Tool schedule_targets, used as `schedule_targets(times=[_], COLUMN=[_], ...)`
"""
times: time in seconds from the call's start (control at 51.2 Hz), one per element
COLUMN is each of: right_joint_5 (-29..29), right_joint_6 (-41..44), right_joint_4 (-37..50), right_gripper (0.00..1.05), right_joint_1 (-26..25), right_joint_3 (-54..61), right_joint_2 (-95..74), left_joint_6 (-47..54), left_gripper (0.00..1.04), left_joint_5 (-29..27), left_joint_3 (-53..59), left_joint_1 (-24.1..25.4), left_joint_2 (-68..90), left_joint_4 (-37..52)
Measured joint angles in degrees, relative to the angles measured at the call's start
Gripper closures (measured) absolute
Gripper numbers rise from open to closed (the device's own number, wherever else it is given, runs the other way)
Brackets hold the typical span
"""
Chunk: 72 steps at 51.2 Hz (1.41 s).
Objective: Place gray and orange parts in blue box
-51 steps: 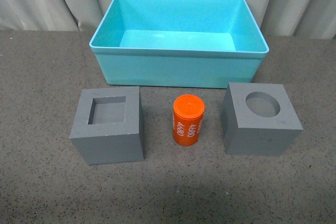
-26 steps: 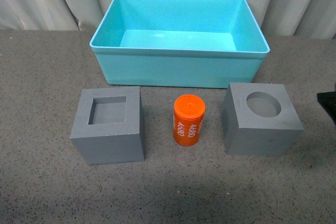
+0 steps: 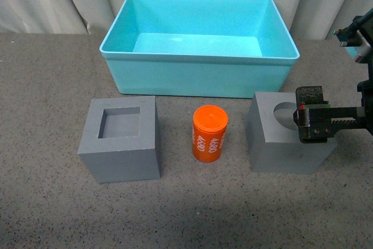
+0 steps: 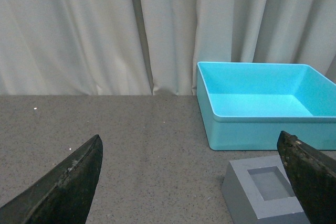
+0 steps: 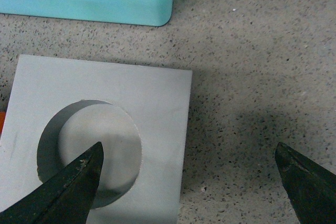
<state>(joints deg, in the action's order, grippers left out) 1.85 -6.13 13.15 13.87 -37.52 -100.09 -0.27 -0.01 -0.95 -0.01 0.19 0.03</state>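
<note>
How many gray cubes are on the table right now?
2. The cube with the square recess sits left of the orange cylinder; the cube with the round recess sits right of it, below the open right gripper. None looks hidden.

Soft, even overhead light, moderately bright. Mild sheen on blue box (image 3: 198,45) floor. Diffuse shadow on tabletop (image 5: 236,124) beside gray cube (image 5: 157,108) in right wrist view. Jaws at wrist-view edges dark, slightly soft.
</note>
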Motion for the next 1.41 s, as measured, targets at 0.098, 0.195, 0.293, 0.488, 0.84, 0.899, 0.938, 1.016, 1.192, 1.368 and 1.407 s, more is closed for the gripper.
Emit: schedule_targets(times=[0.098, 0.195, 0.293, 0.488, 0.84, 0.899, 0.938, 1.016, 1.192, 1.368, 1.407], right_joint_5=[0.1, 0.0, 0.0, 0.0, -1.5, -2.7, -3.7, -4.9, -3.5, -3.2, -3.1], right_joint_6=[-1.4, -2.6, -3.7, -5.2, -5.2, -5.2, -5.4, -5.7, -4.3, -2.6, -2.1], right_joint_4=[-0.8, -1.9, -3.4, -4.7, -9.7, -10.3, -9.9, -8.1, -1.7, -0.6, -1.0], right_gripper=[0.24, 0.39, 0.53, 0.82, 0.87, 0.87, 0.87, 0.87, 0.87, 0.87, 0.87], right_joint_1=[0.5, 0.7, 0.9, 0.9, 0.1, -0.2, -0.2, 0.0, 1.0, 1.0, 1.0], right_joint_3=[-1.3, -2.3, -3.3, -4.3, -2.0, -1.7, -1.7, -2.1, -8.6, -16.4, -19.3], right_joint_2=[-1.5, -2.4, -2.9, -3.2, 5.3, 9.3, 12.0, 18.4, 20.3, 8.2, 4.7], left_joint_6=[0.0, 0.0, 0.0, 0.0, 0.0, 0.0, 0.0, 0.0, 0.0, 0.0, 0.0], left_gripper=[0.07, 0.07, 0.07, 0.07, 0.07, 0.07, 0.07, 0.07, 0.07, 0.07, 0.07], left_joint_5=[0.0, 0.0, 0.0, 0.0, 0.0, 0.0, 0.0, 0.0, 0.0, 0.0, 0.0], left_joint_3=[0.0, 0.0, 0.0, 0.0, 0.0, 0.0, 0.0, 0.0, 0.0, 0.0, 0.0], left_joint_1=[0.0, 0.0, 0.0, 0.0, 0.0, 0.0, 0.0, 0.0, 0.0, 0.0, 0.0], left_joint_2=[0.0, 0.0, 0.0, 0.0, 0.0, 0.0, 0.0, 0.0, 0.0, 0.0, 0.0], left_joint_4=[0.0, 0.0, 0.0, 0.0, 0.0, 0.0, 0.0, 0.0, 0.0, 0.0, 0.0])
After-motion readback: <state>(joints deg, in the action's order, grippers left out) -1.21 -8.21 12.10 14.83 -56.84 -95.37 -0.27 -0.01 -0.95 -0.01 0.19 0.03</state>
